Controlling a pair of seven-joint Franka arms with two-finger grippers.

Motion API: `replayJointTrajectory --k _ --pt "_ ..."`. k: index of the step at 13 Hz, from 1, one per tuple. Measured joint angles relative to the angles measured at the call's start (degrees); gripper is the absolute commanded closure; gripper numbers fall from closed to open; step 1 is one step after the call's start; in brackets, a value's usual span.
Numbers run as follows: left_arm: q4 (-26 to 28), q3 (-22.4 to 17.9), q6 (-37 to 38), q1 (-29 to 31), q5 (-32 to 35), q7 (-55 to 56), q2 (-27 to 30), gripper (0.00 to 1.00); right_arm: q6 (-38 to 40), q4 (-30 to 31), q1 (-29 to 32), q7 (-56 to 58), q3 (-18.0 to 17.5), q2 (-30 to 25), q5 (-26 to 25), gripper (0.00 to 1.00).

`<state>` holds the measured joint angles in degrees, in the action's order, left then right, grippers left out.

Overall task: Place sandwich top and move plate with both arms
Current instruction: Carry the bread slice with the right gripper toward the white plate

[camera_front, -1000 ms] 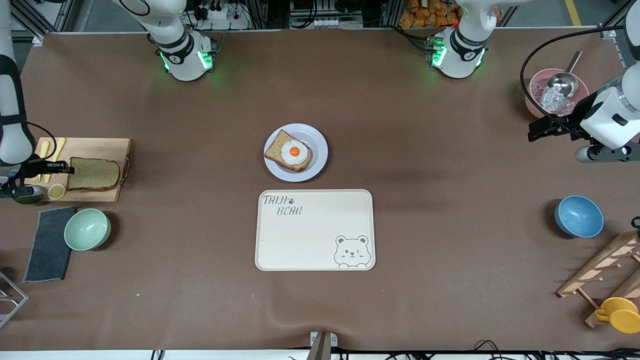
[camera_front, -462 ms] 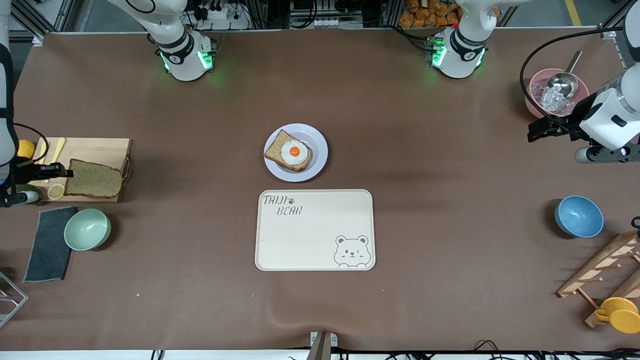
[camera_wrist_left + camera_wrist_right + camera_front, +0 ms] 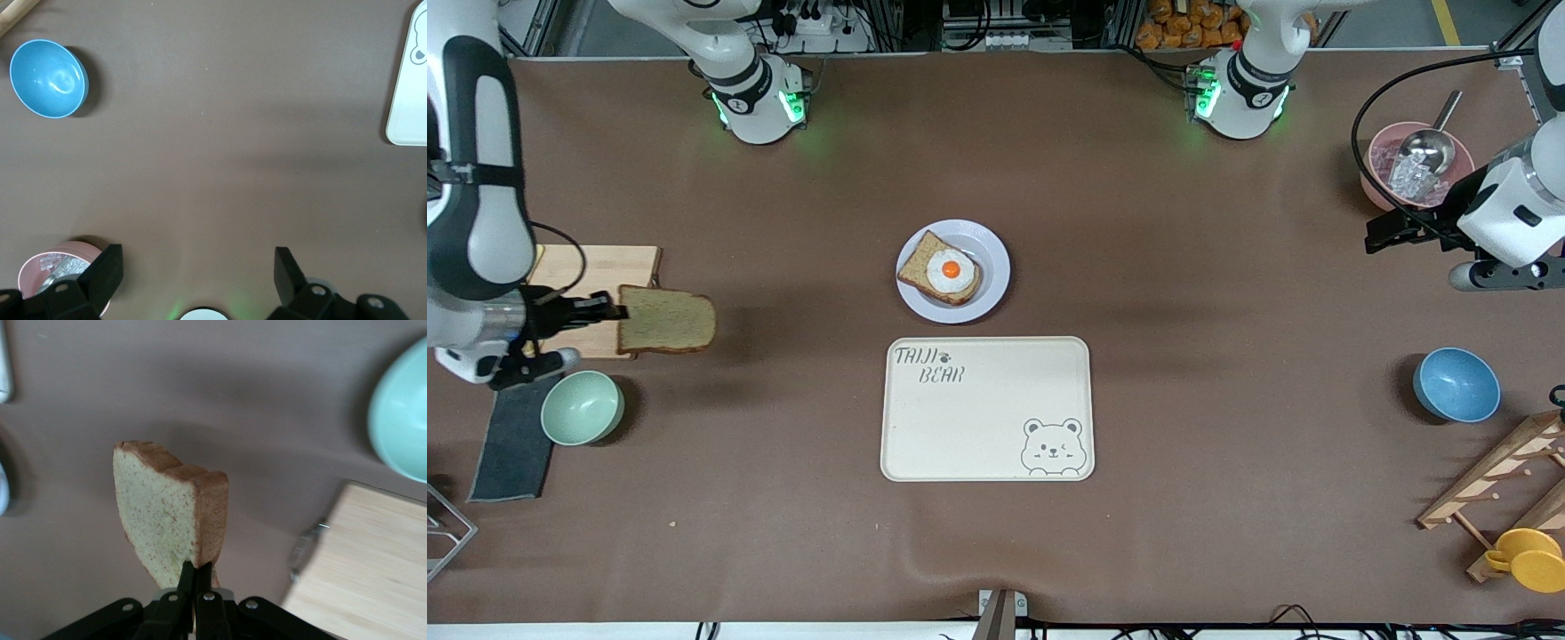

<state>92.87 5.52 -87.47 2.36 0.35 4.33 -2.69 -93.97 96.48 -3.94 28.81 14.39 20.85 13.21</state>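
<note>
I hold the sandwich top pinched in my right gripper, airborne over the cutting board's edge at frame left; mint bowl below. The plate with egg toast sits centre, above the tray. My left gripper waits, fingers apart, upper right, by the pink bowl.

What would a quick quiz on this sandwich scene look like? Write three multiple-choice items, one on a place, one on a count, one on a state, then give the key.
1. Where is the sandwich top?
A. on the plate
B. held in the air by the right gripper
C. in the mint green bowl

2. How many bowls holding nothing stand on the table?
A. two
B. four
C. none

3. How is the left gripper?
A. shut on a spoon
B. shut on the plate
C. open, holding nothing

Key: B, the right gripper pinches the slice's edge beside the cutting board; A, a mint green bowl and a blue bowl; C, its fingers stand apart over bare table.
</note>
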Motion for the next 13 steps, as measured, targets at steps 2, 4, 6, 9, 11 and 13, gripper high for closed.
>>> replayJointTrajectory --k 2,4,6,9,11,13 --pt "0.0 0.0 0.0 0.0 0.0 0.0 0.0 0.0 1.7 0.4 -3.9 -4.9 0.0 0.3 5.1 1.0" --pt "0.0 0.0 0.0 0.0 0.0 0.0 -0.1 0.0 3.0 1.1 -7.4 -8.1 -0.1 1.2 11.5 1.0" --pt "0.1 0.0 0.0 0.0 0.0 0.0 -0.2 0.0 3.1 2.5 -10.8 -10.8 -0.1 1.9 17.1 1.0" --pt "0.6 0.0 -0.7 0.1 -1.3 0.0 -0.5 0.0 3.0 3.9 -15.7 -15.3 -0.1 2.3 21.5 1.0" --pt "1.9 0.0 -2.2 0.2 -3.0 0.0 -0.6 0.0 2.5 5.5 -17.7 -16.0 -0.1 2.3 24.4 1.0" --pt "2.7 0.0 -3.1 0.2 -3.3 0.0 -0.8 0.0 -0.2 8.2 -19.6 -16.0 -0.1 2.2 27.2 1.0"
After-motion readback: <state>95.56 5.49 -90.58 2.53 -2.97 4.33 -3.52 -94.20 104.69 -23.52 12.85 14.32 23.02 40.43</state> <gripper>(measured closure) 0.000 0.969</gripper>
